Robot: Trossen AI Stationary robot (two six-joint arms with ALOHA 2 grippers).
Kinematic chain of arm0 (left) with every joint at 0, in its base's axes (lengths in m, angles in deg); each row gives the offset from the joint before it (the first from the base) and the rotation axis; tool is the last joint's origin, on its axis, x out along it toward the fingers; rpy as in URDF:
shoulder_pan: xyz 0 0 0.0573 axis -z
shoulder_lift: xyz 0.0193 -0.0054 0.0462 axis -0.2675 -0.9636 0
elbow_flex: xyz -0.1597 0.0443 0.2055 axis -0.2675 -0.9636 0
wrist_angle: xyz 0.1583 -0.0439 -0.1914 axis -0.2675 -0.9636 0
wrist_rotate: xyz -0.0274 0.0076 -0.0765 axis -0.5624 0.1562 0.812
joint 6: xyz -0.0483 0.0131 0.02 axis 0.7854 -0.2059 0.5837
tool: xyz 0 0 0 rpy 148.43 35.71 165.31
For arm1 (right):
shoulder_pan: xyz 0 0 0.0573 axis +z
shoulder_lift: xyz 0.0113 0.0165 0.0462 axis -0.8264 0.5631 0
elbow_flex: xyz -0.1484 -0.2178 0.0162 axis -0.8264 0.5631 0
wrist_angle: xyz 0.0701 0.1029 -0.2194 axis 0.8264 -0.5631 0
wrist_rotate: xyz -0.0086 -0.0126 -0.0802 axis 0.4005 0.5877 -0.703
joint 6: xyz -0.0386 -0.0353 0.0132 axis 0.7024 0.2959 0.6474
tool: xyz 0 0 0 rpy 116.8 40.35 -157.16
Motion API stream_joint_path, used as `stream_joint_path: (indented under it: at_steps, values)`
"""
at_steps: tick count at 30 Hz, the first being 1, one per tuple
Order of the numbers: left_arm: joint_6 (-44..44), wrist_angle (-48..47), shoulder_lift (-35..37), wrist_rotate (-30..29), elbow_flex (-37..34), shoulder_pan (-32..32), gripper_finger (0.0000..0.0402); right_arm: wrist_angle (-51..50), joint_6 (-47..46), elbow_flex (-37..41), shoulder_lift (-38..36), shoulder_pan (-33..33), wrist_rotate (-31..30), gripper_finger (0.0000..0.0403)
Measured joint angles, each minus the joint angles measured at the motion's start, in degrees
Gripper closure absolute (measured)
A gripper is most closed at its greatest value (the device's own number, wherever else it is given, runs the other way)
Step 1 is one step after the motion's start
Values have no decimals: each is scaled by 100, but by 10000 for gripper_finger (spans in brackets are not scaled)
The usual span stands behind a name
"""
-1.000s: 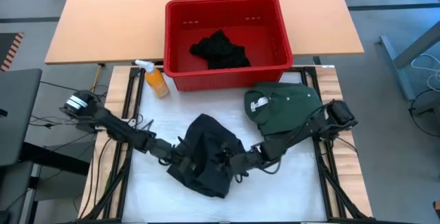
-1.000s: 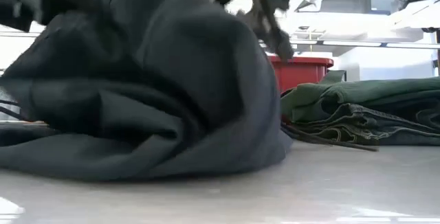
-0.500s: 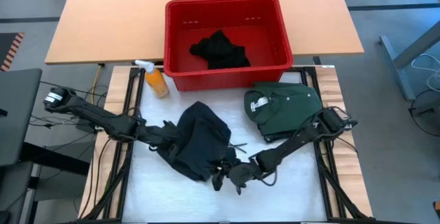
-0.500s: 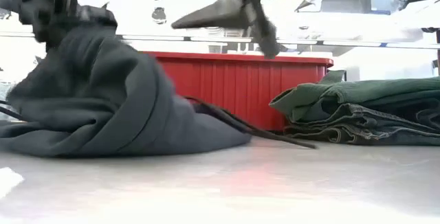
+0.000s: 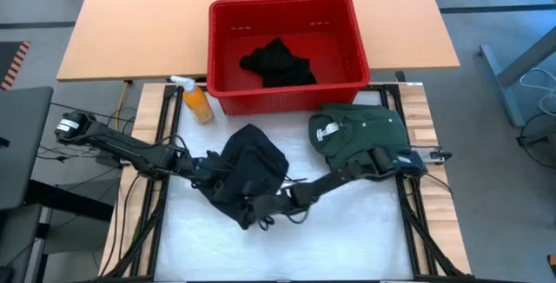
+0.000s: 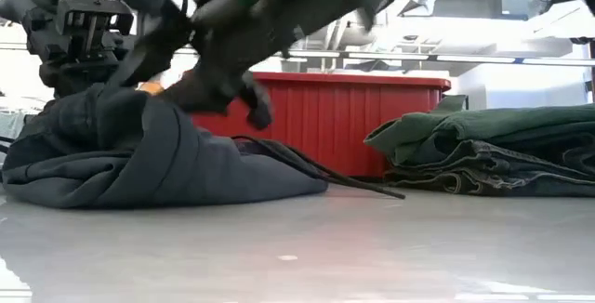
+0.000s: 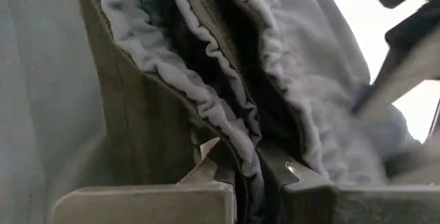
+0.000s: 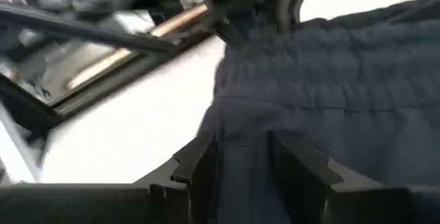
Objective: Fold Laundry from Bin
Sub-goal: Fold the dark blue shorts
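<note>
- Left wrist view only: left pincer clenched on charcoal garment hem, desk centre.
- Right pincer part-open astride same cloth.
- Bin at 12 o'clock; bare desk toward 6.

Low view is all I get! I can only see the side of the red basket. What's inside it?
Observer: From above, a bundle of black clothes lies in the basket.
Operator: Is the left arm holding that gray heap?
Observer: Yes. Its wrist camera shows the left end effector pinching a gathered edge of the gray garment.
Operator: And the right arm?
Observer: Its wrist camera shows the right end effector with fingers apart, right up against the same garment.
</note>
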Motion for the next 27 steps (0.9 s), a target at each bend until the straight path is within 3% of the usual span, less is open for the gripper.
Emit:
stream_joint_path:
  at_steps: [6,11,14,18,20,24,27]
  values:
    - [-508,-1288,193,309,445,-219,330,-765,-24,-857,780,-227,772,234]
    - [-755,-2807,522,-195,1129,-423,284,-1173,-150,-1032,844,-243,986,234]
    - [-769,-2954,738,-676,1257,-379,272,-1444,-146,-1028,719,-265,1460,234]
    - [-267,-2676,922,-998,824,-38,270,-2013,-108,-1017,441,-296,2102,234]
    - [134,-2274,993,-1112,481,203,272,-2372,87,-997,194,-228,1891,234]
    - [516,-907,1064,-1217,-123,577,273,-2812,429,-1009,-463,12,683,234]
    - [867,-323,1059,-1541,-412,707,273,-2957,428,-825,-911,92,388,234]
